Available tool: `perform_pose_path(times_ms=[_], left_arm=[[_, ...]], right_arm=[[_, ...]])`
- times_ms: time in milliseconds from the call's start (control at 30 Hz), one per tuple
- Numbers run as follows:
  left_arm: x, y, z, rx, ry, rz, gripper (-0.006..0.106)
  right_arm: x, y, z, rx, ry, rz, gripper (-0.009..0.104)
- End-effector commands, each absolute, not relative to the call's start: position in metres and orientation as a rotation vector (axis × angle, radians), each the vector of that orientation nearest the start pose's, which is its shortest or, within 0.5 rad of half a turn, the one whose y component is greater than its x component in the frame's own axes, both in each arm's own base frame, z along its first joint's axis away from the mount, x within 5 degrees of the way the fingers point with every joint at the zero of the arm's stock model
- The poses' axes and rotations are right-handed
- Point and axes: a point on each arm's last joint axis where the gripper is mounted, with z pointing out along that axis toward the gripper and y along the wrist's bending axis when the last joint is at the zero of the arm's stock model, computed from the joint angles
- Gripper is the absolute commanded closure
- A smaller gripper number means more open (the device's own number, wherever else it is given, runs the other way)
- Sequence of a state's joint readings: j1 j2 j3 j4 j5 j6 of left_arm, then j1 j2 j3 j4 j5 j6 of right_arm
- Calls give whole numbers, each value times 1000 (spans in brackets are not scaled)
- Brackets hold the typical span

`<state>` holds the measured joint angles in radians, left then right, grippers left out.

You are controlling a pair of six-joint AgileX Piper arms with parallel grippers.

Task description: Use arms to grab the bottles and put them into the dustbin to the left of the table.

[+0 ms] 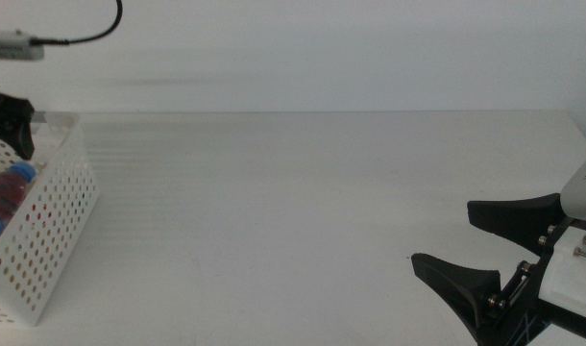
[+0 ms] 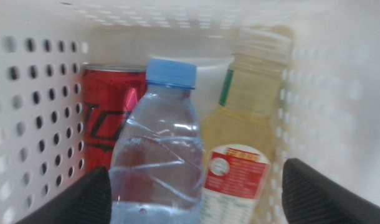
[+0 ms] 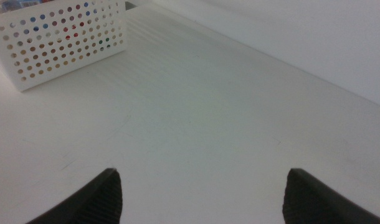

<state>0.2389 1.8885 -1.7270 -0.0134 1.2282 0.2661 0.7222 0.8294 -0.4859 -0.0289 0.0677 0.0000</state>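
The white perforated dustbin (image 1: 45, 240) stands at the table's left edge. The left wrist view looks down into the dustbin (image 2: 40, 93), where a red soda can (image 2: 106, 106), a blue-capped water bottle (image 2: 159, 155) and a bottle of yellow liquid (image 2: 246, 137) lie side by side. My left gripper (image 2: 196, 202) hovers over them, open, its jaws spread wide and not gripping anything. From the middle view the left gripper (image 1: 12, 123) sits above the dustbin's far end, and the blue cap (image 1: 22, 173) shows inside. My right gripper (image 1: 443, 234) is open over the bare table (image 1: 293, 211) at the right, holding nothing.
A black cable (image 1: 91, 37) arcs above the left arm at the upper left. The right wrist view shows the dustbin (image 3: 59, 43) far off across the white tabletop (image 3: 202, 124).
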Motion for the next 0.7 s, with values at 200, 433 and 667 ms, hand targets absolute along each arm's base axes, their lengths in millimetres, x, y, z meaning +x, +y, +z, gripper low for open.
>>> perform_pose_path(times_ms=[200, 433, 667], left_arm=[[333, 46, 377, 40, 2667, -28, 10], [282, 24, 410, 28, 2456, -68, 10], [237, 12, 426, 128, 2374, -117, 10]], right_arm=[[130, 115, 301, -678, 1686, 488, 28], [130, 115, 301, -678, 1686, 488, 28], [130, 115, 301, -678, 1686, 488, 28]])
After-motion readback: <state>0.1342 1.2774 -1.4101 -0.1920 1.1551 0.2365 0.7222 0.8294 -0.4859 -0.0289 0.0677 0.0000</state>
